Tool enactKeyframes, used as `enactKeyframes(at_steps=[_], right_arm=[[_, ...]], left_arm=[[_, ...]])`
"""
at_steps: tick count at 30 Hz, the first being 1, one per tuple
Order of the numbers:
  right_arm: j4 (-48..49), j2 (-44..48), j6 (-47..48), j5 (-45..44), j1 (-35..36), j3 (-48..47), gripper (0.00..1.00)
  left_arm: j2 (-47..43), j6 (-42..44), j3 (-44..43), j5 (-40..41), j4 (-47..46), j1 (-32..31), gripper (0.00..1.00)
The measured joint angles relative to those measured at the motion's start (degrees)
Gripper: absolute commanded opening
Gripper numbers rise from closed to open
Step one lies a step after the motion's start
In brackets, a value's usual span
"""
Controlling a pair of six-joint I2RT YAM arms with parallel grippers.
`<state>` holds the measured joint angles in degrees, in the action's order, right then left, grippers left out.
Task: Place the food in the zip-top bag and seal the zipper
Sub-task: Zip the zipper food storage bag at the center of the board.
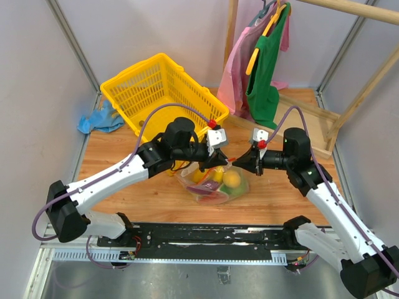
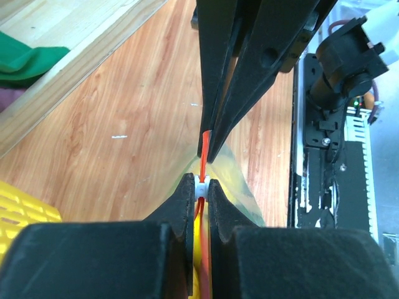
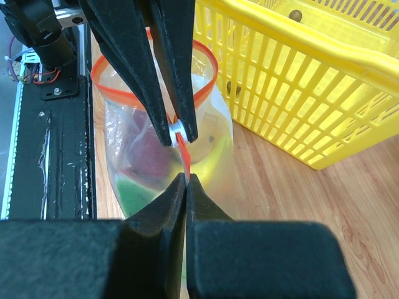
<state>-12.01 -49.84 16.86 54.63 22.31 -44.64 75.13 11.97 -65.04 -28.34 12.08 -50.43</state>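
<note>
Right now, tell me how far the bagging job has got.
Done: the toy food sits inside the clear crinkly plastic bag. In hand: left gripper and right gripper both pinch its red-orange zipper strip, the left on a white slider. Left: the mouth gapes open, so sealing remains.

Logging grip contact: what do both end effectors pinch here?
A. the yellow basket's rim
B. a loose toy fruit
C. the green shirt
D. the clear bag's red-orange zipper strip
D: the wrist views show the left end effector and the right end effector each closed on the zipper strip of the zip-top bag, tips facing each other.
</note>
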Motion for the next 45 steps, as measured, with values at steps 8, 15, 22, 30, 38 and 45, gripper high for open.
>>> enactKeyframes(at_steps=[8,15,22,30,38,45], right_arm=[[0.2,0.0,-0.2,1.3,-0.8,-2.8,0.31],[0.2,-0.7,-0.2,3.3,-0.8,-3.0,0.25],[0.6,-2.0,-0.2,3.8,-0.8,-3.1,0.01],[-0.7,-0.6,-0.1,-3.0,-0.8,-3.7,0.01],[-2.3,3.2,-0.4,-13.6,-0.8,-3.7,0.01],[-3.5,5.0,-1.4,-23.8,-0.8,-3.7,0.01]], left_arm=[[0.2,0.7,-0.4,-1.0,1.1,0.1,0.00],[1.4,0.9,-1.2,-2.6,0.9,0.1,0.00],[1.7,0.8,-1.2,-3.1,0.5,0.2,0.00],[1.7,0.8,-1.2,-0.8,0.1,0.2,0.00],[1.4,0.4,-1.1,0.7,0.7,0.2,0.00],[0.9,-0.2,-0.9,1.6,2.0,0.2,0.00]])
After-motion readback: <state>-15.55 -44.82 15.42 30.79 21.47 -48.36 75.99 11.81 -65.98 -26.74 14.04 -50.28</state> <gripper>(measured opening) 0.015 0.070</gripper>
